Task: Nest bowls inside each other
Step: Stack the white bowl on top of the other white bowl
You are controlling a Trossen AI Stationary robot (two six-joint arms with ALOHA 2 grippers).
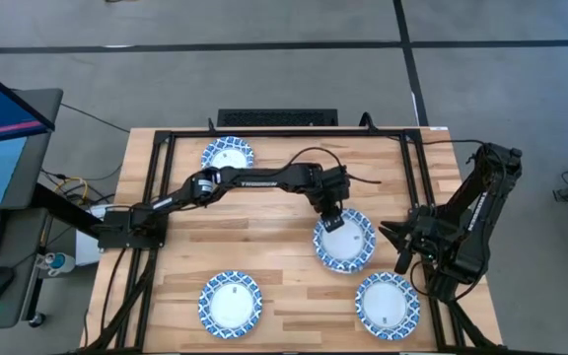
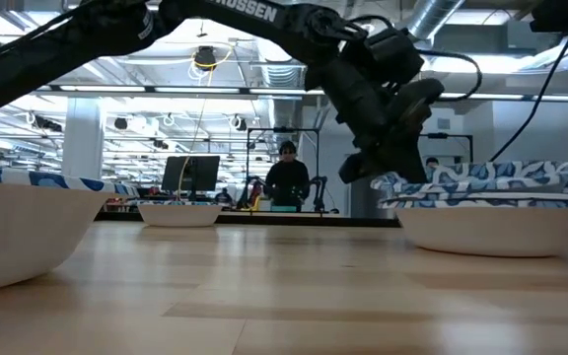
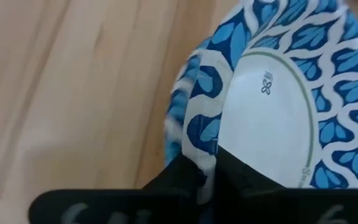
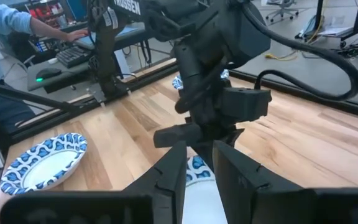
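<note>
My left gripper (image 1: 334, 220) is out over the middle-right of the table (image 1: 284, 212), at the edge of a nested pair of bowls. Its two fingers (image 3: 178, 179) are clenched on the patterned rim of the upper bowl (image 3: 272, 118), one finger outside the rim and one on the white inside. That bowl sits inside the bowl beneath (image 3: 179, 102), whose blue rim peeks out on one side, so the two are not quite centred on each other. From table height the pair shows as one white body with a second patterned rim riding a little above it, the upper one slightly tilted. My right gripper (image 1: 400, 248) waits just beside this pair, on the right-arm side, near but not touching it. Its fingers stand a little apart with nothing between them, pointed toward my left wrist. Three more bowls lie singly and well apart: the back-left bowl (image 1: 228, 155) near the table's frame, the front-left bowl (image 1: 231, 303), and the front-right bowl (image 1: 388, 305), just beside my right arm. All three rest flat on the wood, right way up. Beyond the table a person (image 2: 287, 179) stands in the room.
</note>
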